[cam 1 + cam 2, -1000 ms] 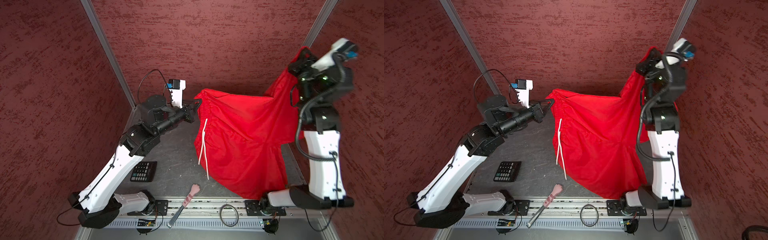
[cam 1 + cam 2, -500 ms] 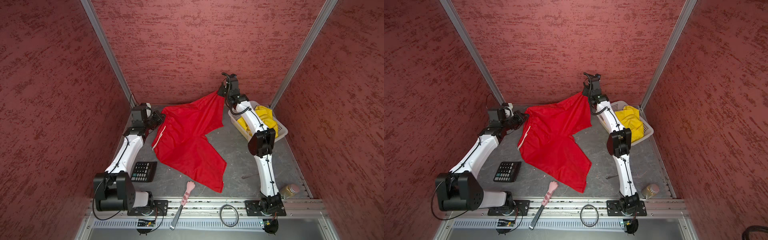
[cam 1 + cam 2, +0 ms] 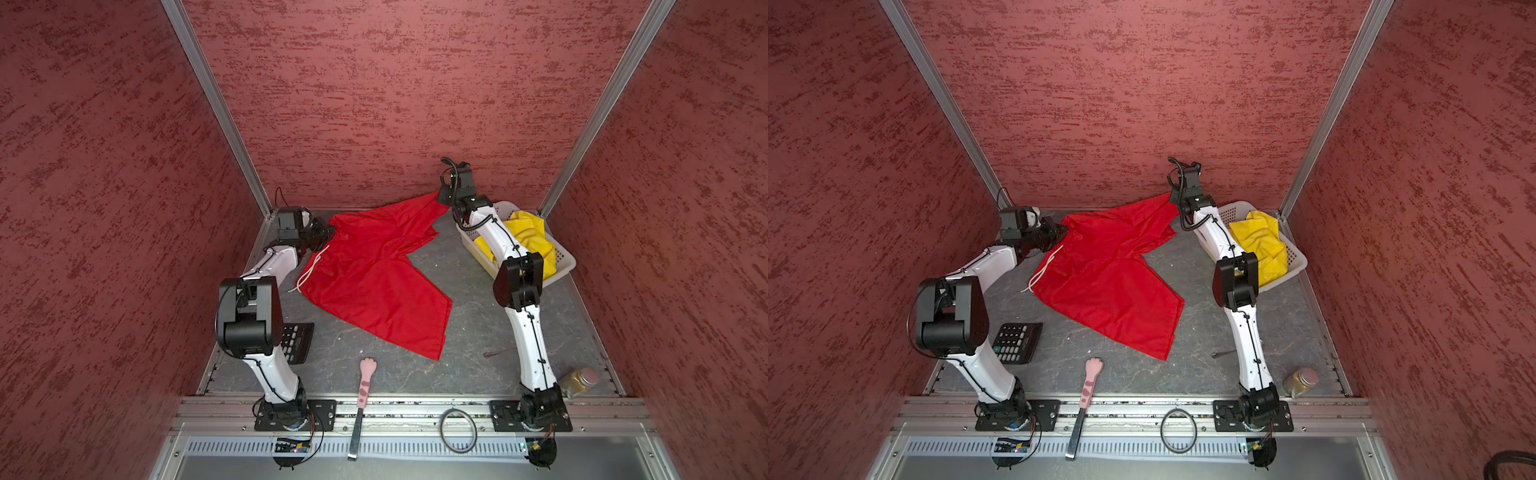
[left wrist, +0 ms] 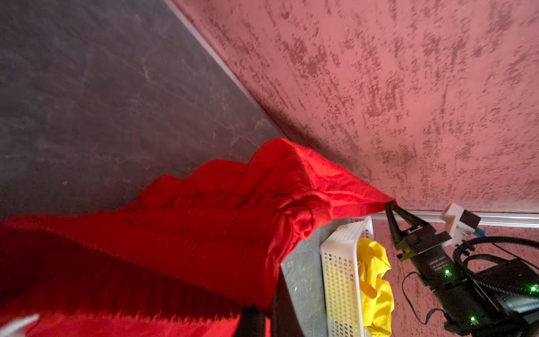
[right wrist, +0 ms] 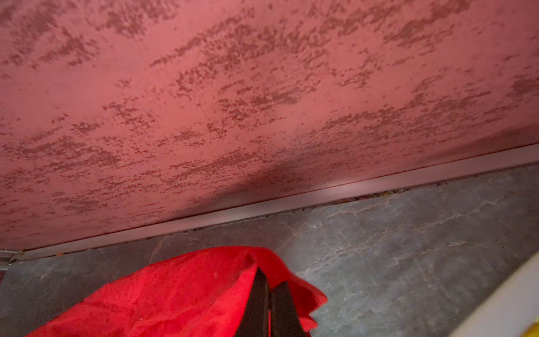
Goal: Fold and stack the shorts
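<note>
Left jaws: closed on the waistband corner of the red shorts (image 3: pixel 374 274) nearest the back wall. In the left wrist view the gathered fabric (image 4: pixel 204 233) fills the foreground and the pinch itself is blurred.
Right jaws: clamped together on the tip of a red corner. The left wrist view shows both black fingers (image 4: pixel 393 221) meeting on the cloth. The right wrist view shows the fingers (image 5: pixel 258 303) side by side with red fabric (image 5: pixel 175 297) wrapped around them.
Left arm (image 3: pixel 270 266): reaches along the left edge of the surface (image 3: pixel 457 332) toward the back corner.
Right arm (image 3: pixel 498 237): stretches over the basket to the back wall.
Red shorts, position: in both top views they are held between the two jaws along the back. The corner at the right jaws is lifted and belongs to the leg pointing at the basket. The rest (image 3: pixel 1104 282) lies spread on the surface, with the other leg running toward the front.
Drawstring (image 3: pixel 311 270): whitish, and it trails off the waistband onto the surface beside the left arm.
Yellow shorts (image 3: pixel 528 237): crumpled inside the white perforated basket (image 3: pixel 563 268) at the back right, apart from the red pair. They also show in the left wrist view (image 4: pixel 374 280).
Calculator (image 3: pixel 1017 343): dark, front left, partly behind the left arm's elbow.
Pink paw-handled tool (image 3: pixel 365 382): at the front edge, with its blade over the metal rail.
Jar (image 3: pixel 579 380): front right corner, beside the right arm's base.
Black ring (image 3: pixel 457 430): on the rail between the two bases.
</note>
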